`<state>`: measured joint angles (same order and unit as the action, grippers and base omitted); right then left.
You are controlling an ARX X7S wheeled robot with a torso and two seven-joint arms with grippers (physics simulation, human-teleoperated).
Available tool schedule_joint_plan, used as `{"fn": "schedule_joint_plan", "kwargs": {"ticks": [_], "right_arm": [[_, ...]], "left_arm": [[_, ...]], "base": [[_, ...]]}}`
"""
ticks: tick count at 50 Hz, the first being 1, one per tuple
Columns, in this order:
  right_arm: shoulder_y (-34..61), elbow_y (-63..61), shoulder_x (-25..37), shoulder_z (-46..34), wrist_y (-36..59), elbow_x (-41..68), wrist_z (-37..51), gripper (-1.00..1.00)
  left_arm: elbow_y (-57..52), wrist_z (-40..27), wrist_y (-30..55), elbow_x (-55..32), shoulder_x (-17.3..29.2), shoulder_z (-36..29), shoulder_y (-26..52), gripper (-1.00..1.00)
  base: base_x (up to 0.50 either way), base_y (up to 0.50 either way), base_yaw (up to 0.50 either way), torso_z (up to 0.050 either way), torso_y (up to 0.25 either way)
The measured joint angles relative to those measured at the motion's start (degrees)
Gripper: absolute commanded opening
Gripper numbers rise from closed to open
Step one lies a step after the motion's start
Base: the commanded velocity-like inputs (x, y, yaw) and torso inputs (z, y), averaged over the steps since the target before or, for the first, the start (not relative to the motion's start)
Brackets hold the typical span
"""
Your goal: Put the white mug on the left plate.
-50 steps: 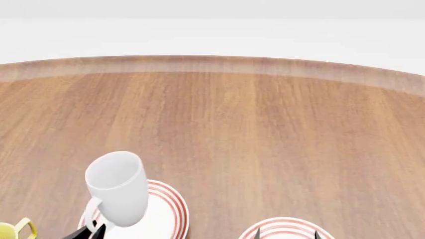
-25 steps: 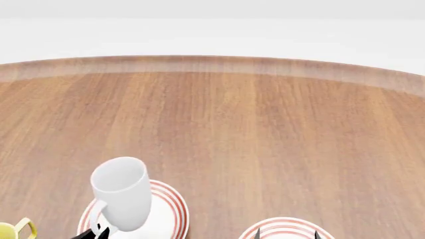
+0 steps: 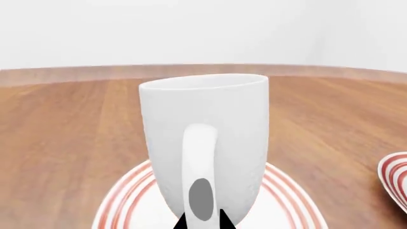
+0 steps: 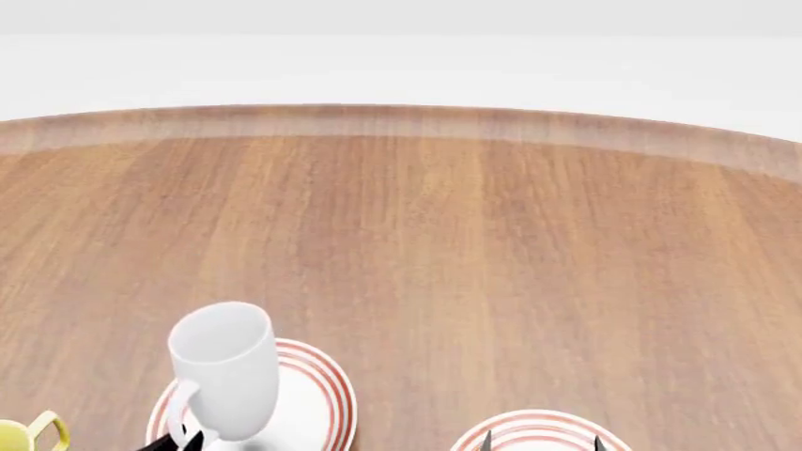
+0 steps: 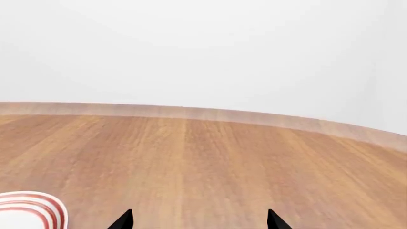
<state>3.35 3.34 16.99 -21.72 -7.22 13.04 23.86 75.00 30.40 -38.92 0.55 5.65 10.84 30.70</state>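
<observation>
The white mug (image 4: 225, 371) stands nearly upright over the middle of the left plate (image 4: 323, 395), a white plate with red rings. In the left wrist view the mug (image 3: 203, 109) fills the centre, its loop handle facing the camera, and the plate's rim (image 3: 289, 200) shows around its base. My left gripper (image 3: 202, 222) is shut on that handle, one black tip on each side; in the head view it (image 4: 177, 439) shows only at the bottom edge. Whether the base touches the plate I cannot tell. My right gripper (image 5: 198, 220) is open, holding nothing.
A second identical plate (image 4: 532, 434) lies at the bottom right of the head view, between my right gripper's tips (image 4: 539, 443). A yellow mug handle (image 4: 28, 433) peeks in at the bottom left. The brown wooden table (image 4: 501, 244) stretches to a curved far edge.
The white mug has swung from a forward tilt to nearly upright and come down toward the left plate. The right gripper has not moved.
</observation>
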Motion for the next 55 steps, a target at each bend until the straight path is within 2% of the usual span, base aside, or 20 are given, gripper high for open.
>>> {"fn": "schedule_joint_plan", "kwargs": {"ticks": [28,29,44,55], "right_arm": [[0.0,-0.1,0.4,-0.2,-0.2,0.3,0.3,1.0],[0.0,-0.1,0.4,-0.2,-0.2,0.3,0.4,1.0],[0.1,0.1,0.4,-0.5,-0.2,0.3,0.6,1.0],[0.3,0.3,0.4,-0.8,-0.3,0.4,0.6,1.0]], "left_arm": [[0.0,-1.4,1.2,0.2,-0.3,-0.7,0.0,-1.0],[0.0,-1.5,1.2,0.3,-0.3,-0.7,0.0,1.0],[0.0,-2.1,0.9,-0.6,-0.1,0.1,-0.2,1.0],[0.0,0.1,-2.0,-1.6,0.0,2.2,-1.0,1.0]], "base": [[0.0,0.0,0.0,0.001,0.0],[0.0,0.0,0.0,0.0,0.0],[0.0,0.0,0.0,0.0,0.0],[0.0,0.0,0.0,0.0,0.0]]}}
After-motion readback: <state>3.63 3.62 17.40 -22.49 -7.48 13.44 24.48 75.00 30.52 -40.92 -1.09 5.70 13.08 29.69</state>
